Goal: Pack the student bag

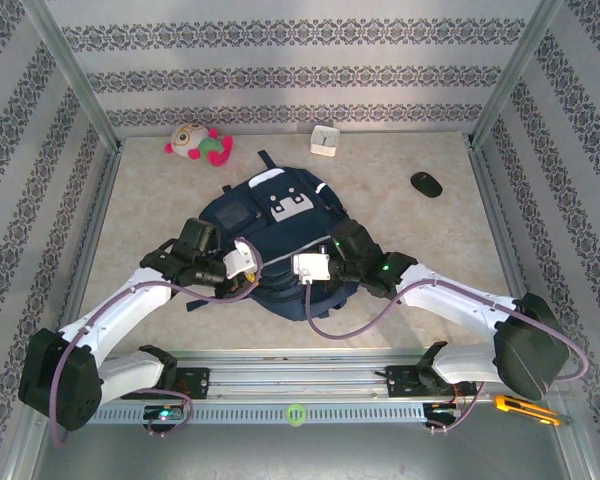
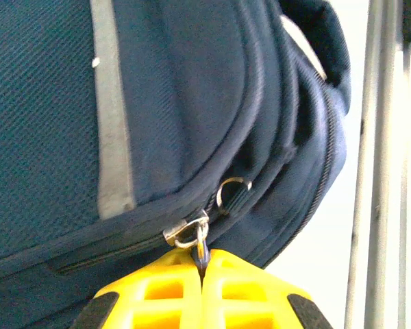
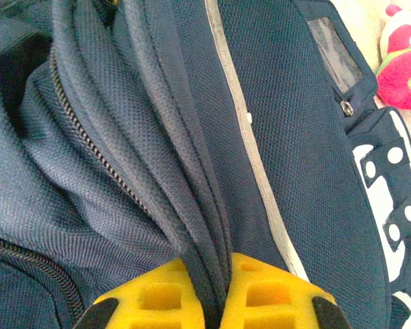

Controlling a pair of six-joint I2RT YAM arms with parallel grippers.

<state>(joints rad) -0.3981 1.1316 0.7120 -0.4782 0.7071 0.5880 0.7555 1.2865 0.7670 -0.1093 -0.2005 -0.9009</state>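
Observation:
The student bag (image 1: 280, 212), a navy backpack with grey trim, lies flat in the middle of the table. My left gripper (image 1: 242, 262) sits at its near left side. In the left wrist view the yellow fingers (image 2: 157, 291) of the left gripper (image 2: 203, 264) are shut on the dark tab of a metal zipper pull (image 2: 200, 236) on the bag (image 2: 41, 103). My right gripper (image 1: 310, 266) is at the bag's near middle. In the right wrist view the right gripper (image 3: 227, 271) is shut on a bunched fold of piped fabric (image 3: 192, 205) beside a zipper track.
A plush toy (image 1: 197, 143) lies at the back left, also visible in the right wrist view (image 3: 404, 62). A small white box (image 1: 324, 142) stands at the back, a black mouse (image 1: 426, 184) to the right. An orange cutter (image 1: 525, 408) lies by the right base.

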